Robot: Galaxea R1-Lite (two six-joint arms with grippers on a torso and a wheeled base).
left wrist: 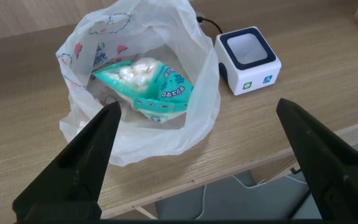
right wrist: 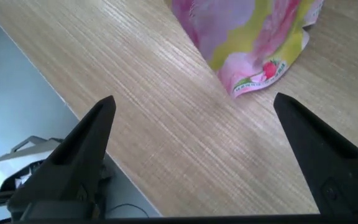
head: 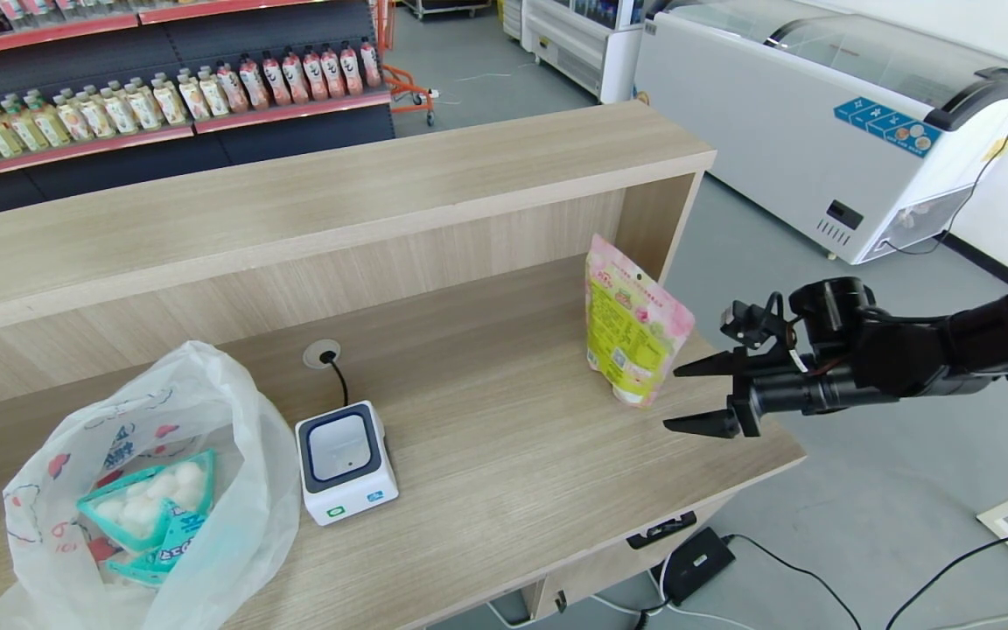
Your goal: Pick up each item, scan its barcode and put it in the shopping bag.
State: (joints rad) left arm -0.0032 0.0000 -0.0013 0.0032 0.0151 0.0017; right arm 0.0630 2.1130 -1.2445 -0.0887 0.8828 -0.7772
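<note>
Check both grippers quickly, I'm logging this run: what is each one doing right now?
Left gripper: open, holding nothing.
Right gripper: open, holding nothing, close beside the upright snack pouch.

Light wood counter (head: pixel 504 455) carries a white plastic bag (head: pixel 237 437) at its left end, a white scanner (head: pixel 345 462) just beside the bag, a cable hole (head: pixel 321 353) behind the scanner, and a pink-yellow pouch (head: pixel 635 324) upright near the right edge.
</note>
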